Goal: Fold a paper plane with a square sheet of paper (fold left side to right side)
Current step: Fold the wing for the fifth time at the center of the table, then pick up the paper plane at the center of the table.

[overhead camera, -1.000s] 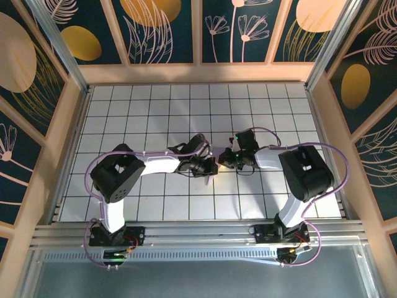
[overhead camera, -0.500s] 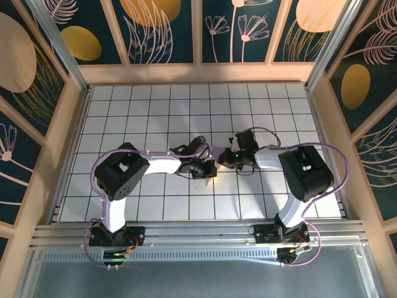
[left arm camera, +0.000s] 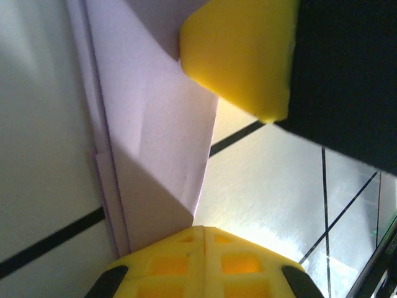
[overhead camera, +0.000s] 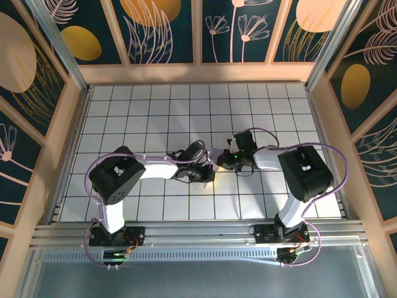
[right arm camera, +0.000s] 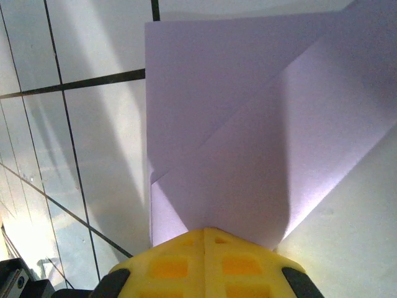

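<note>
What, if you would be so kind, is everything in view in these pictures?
sheet of paper: one, lavender, partly folded with a diagonal edge, lying flat on the middle of the table between the two end effectors
table: one, white tiles with dark grid lines, inside the enclosure
wall panels: several, dark blue with gold and pale plant patterns in wooden frames, around the far and side edges
rail: one, silver metal, along the near edge under the arm bases
left arm: one, white and black, reaching in to the centre
right arm: one, white and black, reaching in to the centre
left end effector: one, yellow fingers closed together, over the paper
right end effector: one, yellow, at the paper's edge
</note>
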